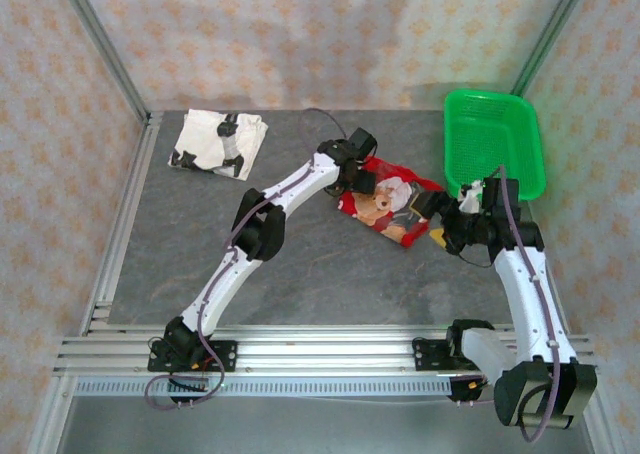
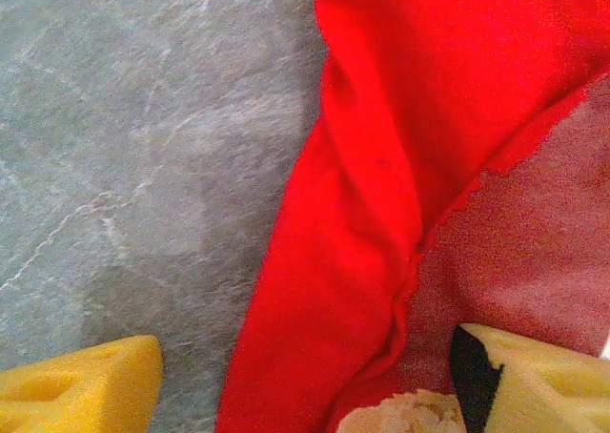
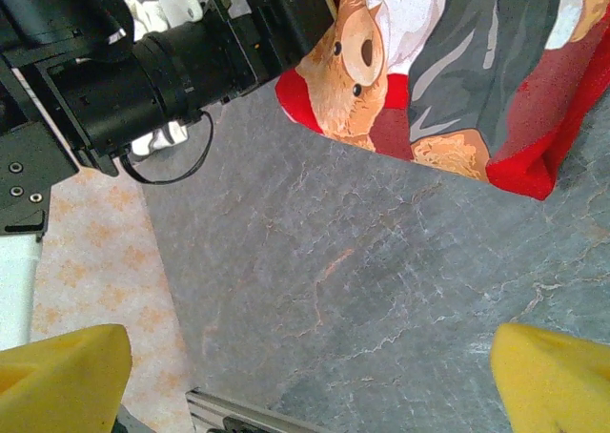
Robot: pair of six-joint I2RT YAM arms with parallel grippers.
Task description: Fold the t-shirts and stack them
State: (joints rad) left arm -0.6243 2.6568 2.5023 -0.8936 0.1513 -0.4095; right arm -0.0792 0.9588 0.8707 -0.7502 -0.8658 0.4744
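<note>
Red t-shirt sits ungripped under the left hand, fingers apart — right hand wide apart, empty.

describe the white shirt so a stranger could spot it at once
Look at the grey table, then its far left corner. A white t-shirt lies there alone. Its black markings set it apart from the red t-shirt mid-table and the green basket far right.

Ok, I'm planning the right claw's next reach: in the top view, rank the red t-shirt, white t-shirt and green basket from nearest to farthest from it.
1. red t-shirt, just left of the right claw.
2. green basket, behind it, far right.
3. white t-shirt, far-left corner.
</note>
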